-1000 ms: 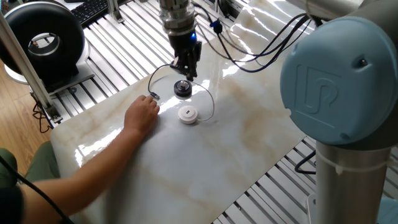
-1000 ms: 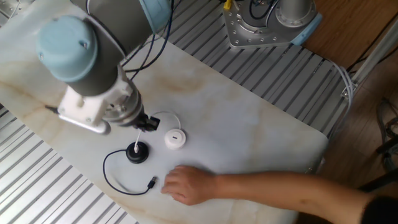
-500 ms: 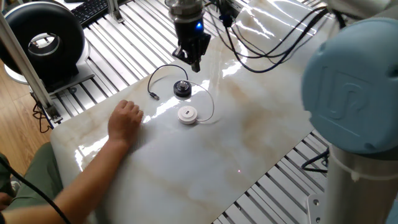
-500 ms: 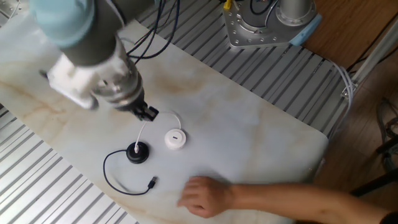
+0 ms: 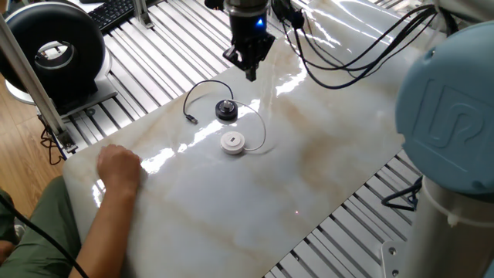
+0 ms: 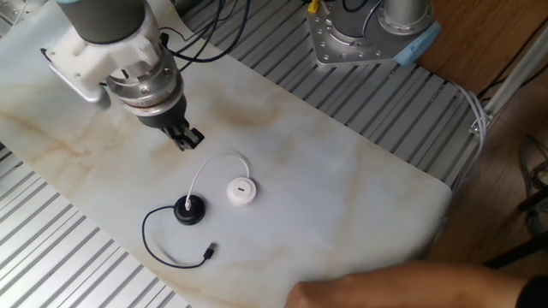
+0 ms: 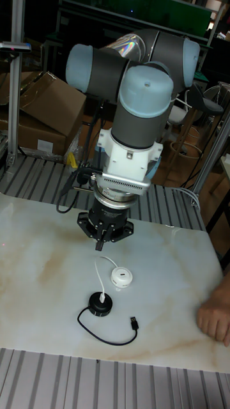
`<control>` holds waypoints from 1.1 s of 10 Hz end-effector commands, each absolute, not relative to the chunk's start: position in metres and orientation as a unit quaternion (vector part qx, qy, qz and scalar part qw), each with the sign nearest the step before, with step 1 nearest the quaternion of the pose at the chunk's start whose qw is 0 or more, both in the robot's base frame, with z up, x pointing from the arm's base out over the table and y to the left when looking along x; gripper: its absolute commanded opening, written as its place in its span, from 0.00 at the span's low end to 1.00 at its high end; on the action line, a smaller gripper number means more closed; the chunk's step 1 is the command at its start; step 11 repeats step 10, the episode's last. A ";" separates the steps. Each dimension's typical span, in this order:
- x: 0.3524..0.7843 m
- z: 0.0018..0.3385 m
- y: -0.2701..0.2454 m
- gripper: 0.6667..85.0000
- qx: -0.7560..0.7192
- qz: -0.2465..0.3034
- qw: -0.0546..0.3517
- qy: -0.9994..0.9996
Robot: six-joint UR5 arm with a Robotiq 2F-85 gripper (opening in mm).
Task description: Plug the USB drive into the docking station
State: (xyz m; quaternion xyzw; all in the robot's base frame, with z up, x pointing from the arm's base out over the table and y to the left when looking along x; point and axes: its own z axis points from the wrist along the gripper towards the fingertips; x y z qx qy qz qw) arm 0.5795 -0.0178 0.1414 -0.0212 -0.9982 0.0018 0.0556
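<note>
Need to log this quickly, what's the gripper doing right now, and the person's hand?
Gripper: raised above the table, holding nothing; jaws look closed together.
Person's hand: resting on the table edge, empty.

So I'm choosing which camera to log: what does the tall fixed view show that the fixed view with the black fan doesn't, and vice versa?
Only the tall view shows cardboard boxes behind the table. Only the fan view shows the black fan and a keyboard. Both show the end effector raised clear of the pucks, the white USB drive with its cable's plug standing in the black docking station, the station's loose black cable, and a person's hand at the marble table's edge.
</note>
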 end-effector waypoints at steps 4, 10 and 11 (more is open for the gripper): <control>0.576 0.126 -0.019 0.01 -0.034 0.002 0.054 -0.998; 0.582 0.118 -0.016 0.01 -0.027 0.012 0.048 -0.998; 0.582 0.118 -0.016 0.01 -0.027 0.012 0.048 -0.998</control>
